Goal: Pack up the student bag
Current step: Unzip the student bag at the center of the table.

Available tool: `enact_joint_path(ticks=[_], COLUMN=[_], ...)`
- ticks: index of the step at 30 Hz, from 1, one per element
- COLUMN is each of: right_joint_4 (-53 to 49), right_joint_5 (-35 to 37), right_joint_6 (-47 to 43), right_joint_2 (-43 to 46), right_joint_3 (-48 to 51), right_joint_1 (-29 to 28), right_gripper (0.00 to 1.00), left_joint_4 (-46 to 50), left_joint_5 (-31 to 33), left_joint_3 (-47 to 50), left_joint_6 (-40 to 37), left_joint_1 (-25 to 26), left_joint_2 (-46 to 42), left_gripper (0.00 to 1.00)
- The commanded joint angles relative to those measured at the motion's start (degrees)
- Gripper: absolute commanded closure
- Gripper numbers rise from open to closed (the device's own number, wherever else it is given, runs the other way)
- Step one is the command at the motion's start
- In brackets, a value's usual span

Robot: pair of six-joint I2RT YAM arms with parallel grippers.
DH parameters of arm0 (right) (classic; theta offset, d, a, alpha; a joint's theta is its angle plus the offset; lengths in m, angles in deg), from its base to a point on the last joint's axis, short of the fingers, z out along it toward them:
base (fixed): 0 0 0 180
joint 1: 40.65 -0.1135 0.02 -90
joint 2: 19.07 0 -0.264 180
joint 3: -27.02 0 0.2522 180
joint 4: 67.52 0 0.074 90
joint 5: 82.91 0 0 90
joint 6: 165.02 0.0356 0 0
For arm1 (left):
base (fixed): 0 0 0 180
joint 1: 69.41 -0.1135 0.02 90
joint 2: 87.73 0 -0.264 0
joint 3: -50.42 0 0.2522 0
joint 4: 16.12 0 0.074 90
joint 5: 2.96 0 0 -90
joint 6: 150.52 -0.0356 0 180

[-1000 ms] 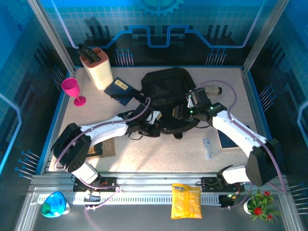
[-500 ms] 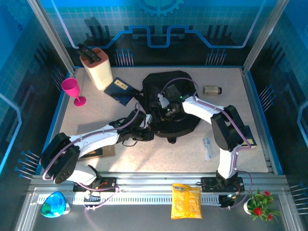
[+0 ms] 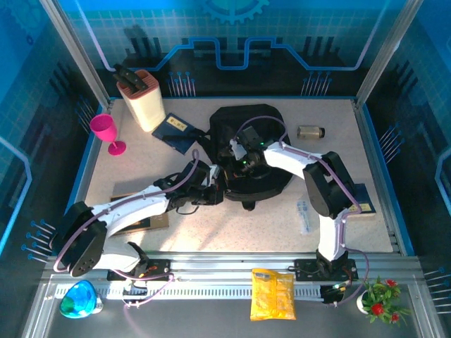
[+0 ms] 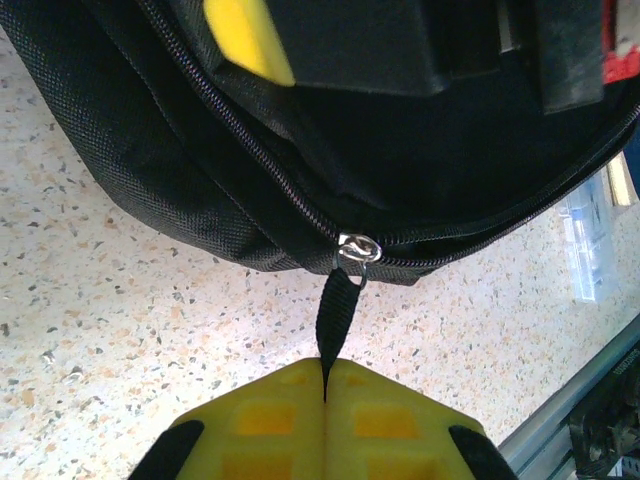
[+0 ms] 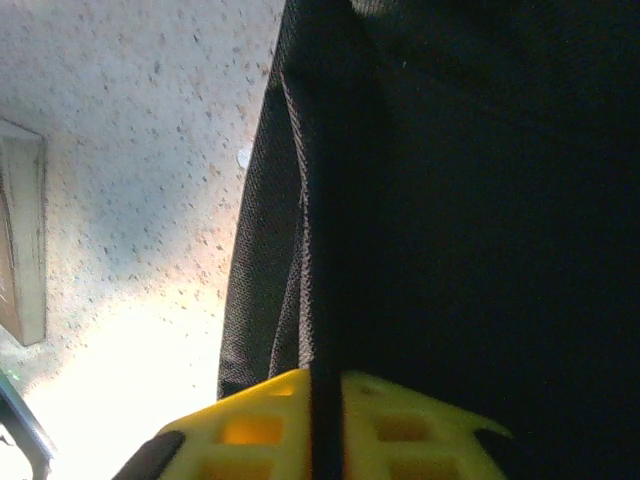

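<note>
Looking at your left gripper [image 4: 325,388], you have its yellow fingers [image 4: 260,420] pressed together on the black webbing zipper pull [image 4: 335,310]. The pull runs straight up from the fingertips to the silver zipper slider [image 4: 357,248]. Beyond that slider lies the large black soft fabric student bag [image 4: 180,170], with its zipper track curving away to both sides of the fingers. Speckled stone-pattern tabletop [image 4: 120,300] shows between the fingertips and the bag's lower edge. To the right of the fingers, past the bag, a clear plastic box [image 4: 590,240] lies on the table.

Your right gripper [image 5: 325,395] has its yellow fingers [image 5: 250,425] closed on a narrow black fold of the bag's fabric [image 5: 322,250], which stands up between them and runs on ahead. The rest of the bag spreads ahead and to the right of those fingers. Bare tabletop lies to their left, with a pale flat-edged object [image 5: 20,240] at the far left, too cropped to identify.

From above, the bag lies under your right fingers and just beyond your left ones.
</note>
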Motion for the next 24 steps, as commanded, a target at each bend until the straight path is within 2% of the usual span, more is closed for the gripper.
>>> enact_joint_path(ticks=[1,9,11,14,17,19,22,24], right_joint_4=[6.20,19.85,19.97,14.55,9.16,4.97,-3.26,-8.92], right_joint_5=[2.13,-3.60,-4.17,-1.72,4.70,7.94,12.59,15.72], right_joint_6=[4.34,9.38,9.35,9.22,11.78,14.64,20.50,27.44], right_joint_2=[5.20,13.64,13.66,13.32,18.24,23.25,30.78,35.48], right_joint_3=[3.49,12.72,13.09,12.11,14.04,15.75,17.76,19.53], right_joint_1=[2.65,4.80,4.96,4.90,5.22,5.51,5.38,5.18], right_gripper=[0.92,0.94,0.93,0.82,0.60,0.50,0.41,0.35], left_joint_4=[4.58,5.47,4.92,4.87,5.36,5.70,5.80,5.62], left_joint_5=[0.97,0.22,-0.49,-0.98,-1.54,-1.97,-2.77,-3.19], left_joint_3=[0.50,-0.31,-1.30,-3.81,-6.81,-8.39,-10.21,-11.11], left_joint_6=[-1.55,-1.16,-1.69,-3.56,-5.88,-7.25,-8.38,-8.89], left_joint_1=[-0.35,-0.51,-0.54,-0.60,-0.80,-1.01,-1.27,-1.30], left_joint_2=[-2.02,2.24,3.47,5.32,7.66,8.92,10.86,11.83], left_gripper=[1.00,1.00,1.00,1.00,1.00,1.00,1.00,1.00])
